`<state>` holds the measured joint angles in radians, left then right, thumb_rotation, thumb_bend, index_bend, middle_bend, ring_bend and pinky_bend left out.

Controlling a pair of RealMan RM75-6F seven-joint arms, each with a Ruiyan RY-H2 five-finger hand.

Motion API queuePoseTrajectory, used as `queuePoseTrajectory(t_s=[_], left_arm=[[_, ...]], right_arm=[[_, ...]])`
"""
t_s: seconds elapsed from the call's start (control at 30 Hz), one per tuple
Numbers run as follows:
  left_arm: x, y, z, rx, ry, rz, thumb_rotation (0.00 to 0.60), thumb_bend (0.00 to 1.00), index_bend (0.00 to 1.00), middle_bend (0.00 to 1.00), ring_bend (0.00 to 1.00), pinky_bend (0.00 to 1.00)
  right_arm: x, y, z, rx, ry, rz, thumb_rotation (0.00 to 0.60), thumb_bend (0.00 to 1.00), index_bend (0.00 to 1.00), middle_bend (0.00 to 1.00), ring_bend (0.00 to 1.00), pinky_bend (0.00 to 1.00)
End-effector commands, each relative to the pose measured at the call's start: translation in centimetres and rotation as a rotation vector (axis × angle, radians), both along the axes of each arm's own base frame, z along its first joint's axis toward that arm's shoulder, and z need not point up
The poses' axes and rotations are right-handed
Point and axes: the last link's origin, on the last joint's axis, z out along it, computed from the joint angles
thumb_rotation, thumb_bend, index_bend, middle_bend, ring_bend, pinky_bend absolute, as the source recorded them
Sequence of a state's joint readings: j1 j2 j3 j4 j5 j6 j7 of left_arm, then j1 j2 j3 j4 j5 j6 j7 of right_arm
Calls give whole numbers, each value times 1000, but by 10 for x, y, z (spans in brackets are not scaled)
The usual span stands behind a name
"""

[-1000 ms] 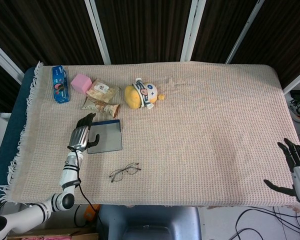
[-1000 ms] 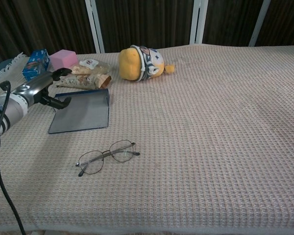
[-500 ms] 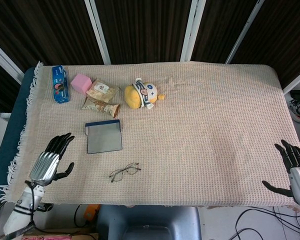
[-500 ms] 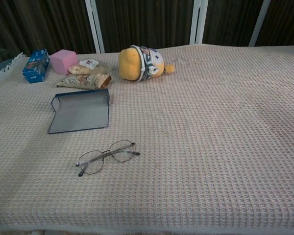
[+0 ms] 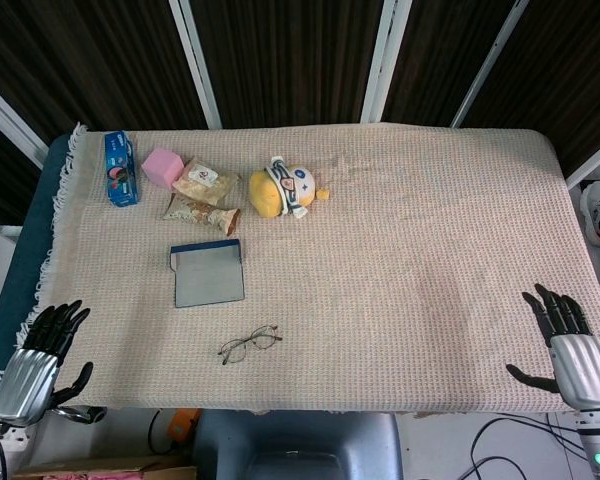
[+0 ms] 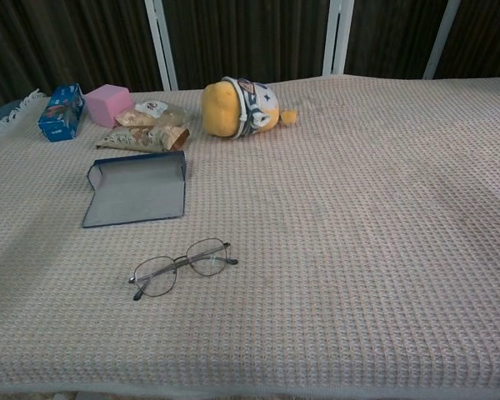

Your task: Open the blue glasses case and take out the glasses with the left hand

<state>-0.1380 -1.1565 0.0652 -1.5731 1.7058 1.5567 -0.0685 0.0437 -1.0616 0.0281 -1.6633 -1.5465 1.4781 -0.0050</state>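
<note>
The blue glasses case (image 5: 208, 273) (image 6: 137, 191) lies open and flat on the left part of the cloth-covered table, its grey lining facing up. The thin-framed glasses (image 5: 250, 343) (image 6: 182, 266) lie on the cloth just in front of the case, apart from it. My left hand (image 5: 35, 368) hangs off the table's near left corner, fingers spread, holding nothing. My right hand (image 5: 570, 346) is at the near right edge, fingers spread and empty. Neither hand shows in the chest view.
At the back left sit a blue box (image 5: 120, 168) (image 6: 60, 111), a pink cube (image 5: 163, 165) (image 6: 107, 103) and snack packets (image 5: 202, 198) (image 6: 146, 132). A yellow plush toy (image 5: 284, 188) (image 6: 235, 107) lies behind the case. The beige cloth (image 5: 410, 260) covers the table.
My left hand has pulled back from the case to beyond the table's near left corner. My right hand has shifted slightly inward along the right edge. Case and glasses have stayed in place.
</note>
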Motion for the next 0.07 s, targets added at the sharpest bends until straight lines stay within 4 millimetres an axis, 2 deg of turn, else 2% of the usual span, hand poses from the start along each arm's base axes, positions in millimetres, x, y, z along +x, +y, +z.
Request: queuePoseTrajectory(t_s=[0.03, 0.07], left_arm=[[0, 1, -1, -18, 16, 6, 600, 385, 0, 0, 0, 0], [0, 1, -1, -20, 18, 8, 600, 385, 0, 0, 0, 0]], right_arm=[[0, 0, 1, -1, -2, 0, 600, 196, 0, 0, 0, 15], [0, -1, 1, -1, -3, 0, 600, 196, 0, 0, 0, 15]])
